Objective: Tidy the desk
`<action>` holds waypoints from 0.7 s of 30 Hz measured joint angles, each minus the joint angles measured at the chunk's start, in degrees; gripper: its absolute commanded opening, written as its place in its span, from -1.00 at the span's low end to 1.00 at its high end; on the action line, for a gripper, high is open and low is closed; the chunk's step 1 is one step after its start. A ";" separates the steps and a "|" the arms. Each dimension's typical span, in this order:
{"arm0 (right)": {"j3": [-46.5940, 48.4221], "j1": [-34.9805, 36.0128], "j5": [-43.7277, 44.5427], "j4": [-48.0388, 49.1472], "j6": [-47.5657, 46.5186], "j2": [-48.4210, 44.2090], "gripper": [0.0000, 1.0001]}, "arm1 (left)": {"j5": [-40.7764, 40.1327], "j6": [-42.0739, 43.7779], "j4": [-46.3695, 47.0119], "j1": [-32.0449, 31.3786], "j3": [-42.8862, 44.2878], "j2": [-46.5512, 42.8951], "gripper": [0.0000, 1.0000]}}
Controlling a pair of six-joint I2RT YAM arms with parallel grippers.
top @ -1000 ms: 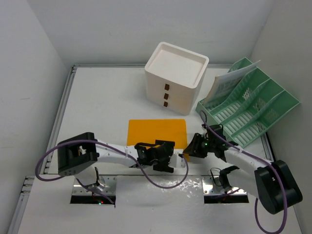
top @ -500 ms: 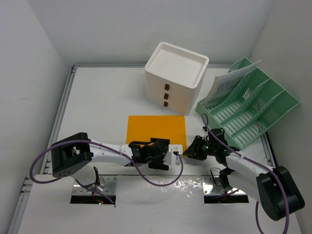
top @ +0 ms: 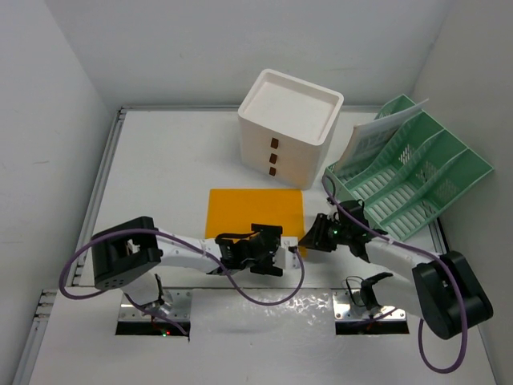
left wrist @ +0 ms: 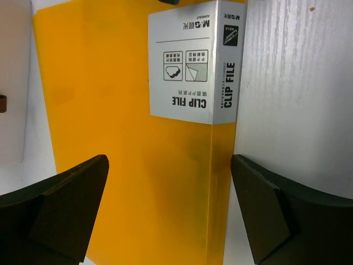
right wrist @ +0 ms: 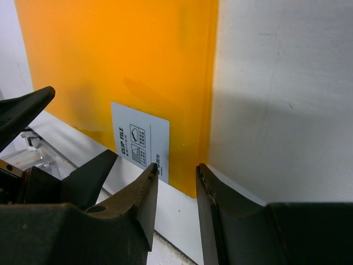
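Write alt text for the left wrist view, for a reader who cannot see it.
An orange clip file lies flat on the white desk, seen close from above. A grey-and-white label reading "CLIP FILE" wraps over its right edge. The two dark fingers of the left pincer, spread wide, fill the bottom corners.

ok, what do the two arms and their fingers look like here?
Both are built from white links with black joint housings: left arm, right arm. A purple cable loops loosely along each. The fingers are matte black wedges tapering to blunt tips. A green light glows on the right wrist. No markings visible.
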 measured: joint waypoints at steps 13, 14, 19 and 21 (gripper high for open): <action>-7.96 0.04 -7.28 25.33 10.51 11.80 -0.83 | -1.33 1.40 5.70 0.00 -0.39 2.08 0.87; -8.37 0.04 -7.30 26.53 11.17 12.46 -0.95 | -1.36 1.46 6.16 0.00 -0.55 2.14 0.87; -8.96 0.07 -7.76 29.46 12.96 12.61 -1.00 | -1.29 2.03 6.99 0.00 -0.85 2.19 0.94; -8.94 0.15 -7.76 29.42 13.53 11.13 -1.00 | -1.11 2.08 6.60 0.00 -0.94 1.73 0.98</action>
